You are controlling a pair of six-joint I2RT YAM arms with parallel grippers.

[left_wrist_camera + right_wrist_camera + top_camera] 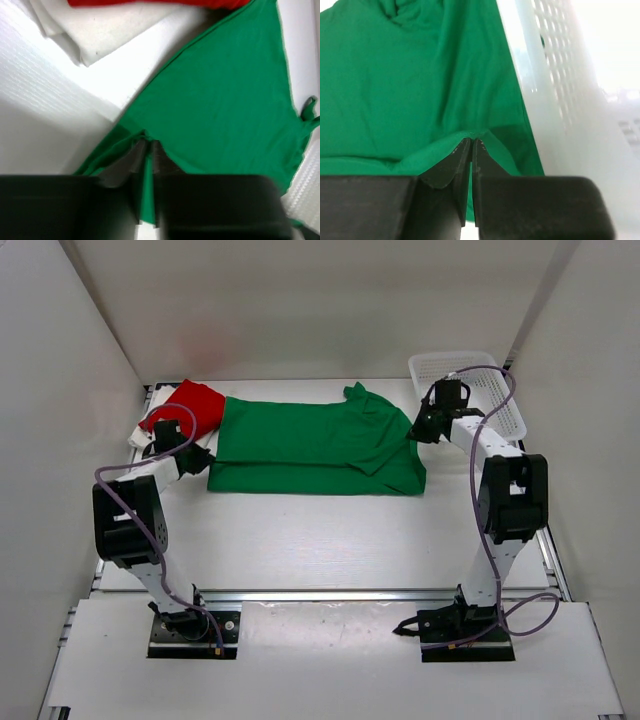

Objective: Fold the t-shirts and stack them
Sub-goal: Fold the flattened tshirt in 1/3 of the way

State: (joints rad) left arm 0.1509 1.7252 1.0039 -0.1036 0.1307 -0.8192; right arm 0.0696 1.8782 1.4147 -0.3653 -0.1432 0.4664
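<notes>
**Green shirt gripped at both ends**

The green t-shirt [310,445] lies spread across the table [320,540], between the red t-shirt [190,405] and the basket [490,380]. The left gripper [147,145] pinches its near-left edge, jaws almost together with cloth between them. The right gripper [471,141] clamps tight on the opposite edge, just beside the basket.

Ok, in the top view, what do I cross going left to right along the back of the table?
white t-shirt → red t-shirt → green t-shirt → right tool, at the green t-shirt's right edge → white mesh basket
</notes>
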